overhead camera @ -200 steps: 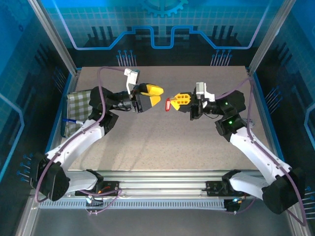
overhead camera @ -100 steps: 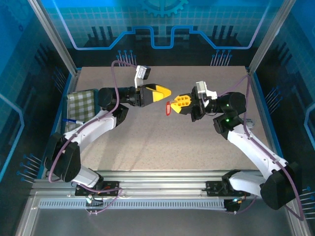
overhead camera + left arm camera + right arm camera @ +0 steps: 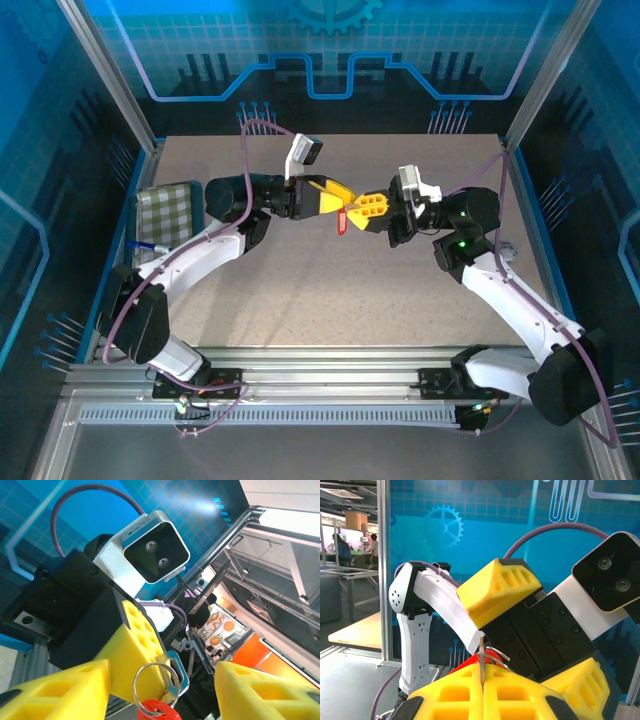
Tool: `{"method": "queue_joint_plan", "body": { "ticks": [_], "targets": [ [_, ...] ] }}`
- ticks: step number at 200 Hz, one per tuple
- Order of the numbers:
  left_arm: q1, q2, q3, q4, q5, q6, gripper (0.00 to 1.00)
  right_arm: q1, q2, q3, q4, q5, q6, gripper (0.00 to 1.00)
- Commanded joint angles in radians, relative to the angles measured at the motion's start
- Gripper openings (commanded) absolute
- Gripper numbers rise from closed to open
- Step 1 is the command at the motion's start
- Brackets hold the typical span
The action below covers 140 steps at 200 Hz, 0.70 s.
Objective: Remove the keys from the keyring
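Observation:
Above the middle of the table my right gripper (image 3: 362,207) is shut on a key (image 3: 481,652), seen edge-on as a thin metal strip between its yellow pads. The key's slotted head (image 3: 181,672) hangs on the silver keyring (image 3: 150,677), which also carries a red tag (image 3: 343,220). My left gripper (image 3: 340,198) faces the right one, tip to tip. It is open, with one yellow finger (image 3: 55,692) on each side of the ring and tag (image 3: 159,712), not touching them.
A green checked cloth (image 3: 160,212) lies at the table's left edge with a blue-handled item (image 3: 140,244) beside it. Aluminium frame posts and blue panels wall in the table (image 3: 320,300) on three sides.
My left gripper has swung right from a few centimetres away until its fingers straddle the keyring, and its jaws have narrowed. The right gripper has kept its hold almost still.

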Motion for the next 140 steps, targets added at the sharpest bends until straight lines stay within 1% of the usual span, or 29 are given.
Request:
{"method": "queue_joint_plan", "body": {
  "ticks": [1, 17, 33, 43, 52, 66, 83, 124, 140],
  "targets": [
    [-0.019, 0.001, 0.04, 0.051, 0.058, -0.021, 0.51, -0.019, -0.007, 0.022, 0.007, 0.034, -0.017, 0.0],
    [-0.013, 0.001, 0.044, 0.051, 0.054, -0.027, 0.44, -0.022, -0.012, 0.013, -0.01, 0.035, -0.032, 0.0],
    [0.005, -0.005, 0.04, 0.05, 0.038, -0.03, 0.43, -0.027, -0.023, 0.002, -0.037, 0.039, -0.052, 0.0],
    [0.016, -0.013, 0.036, 0.05, 0.03, -0.025, 0.39, -0.029, -0.029, -0.004, -0.05, 0.04, -0.063, 0.0],
    [0.024, -0.02, 0.032, 0.05, 0.023, -0.022, 0.38, -0.029, -0.036, -0.007, -0.073, 0.045, -0.081, 0.0],
    [0.027, -0.024, 0.034, 0.049, 0.018, -0.019, 0.38, -0.03, -0.046, -0.012, -0.105, 0.053, -0.106, 0.0],
    [0.029, -0.023, 0.034, 0.049, 0.011, -0.021, 0.32, -0.03, -0.054, -0.015, -0.12, 0.058, -0.119, 0.0],
    [0.035, -0.024, 0.03, 0.049, 0.001, -0.012, 0.27, -0.03, -0.065, -0.02, -0.15, 0.063, -0.141, 0.0],
    [0.038, -0.023, 0.029, 0.049, -0.003, -0.01, 0.23, -0.029, -0.068, -0.021, -0.153, 0.064, -0.145, 0.0]
  ]
}}
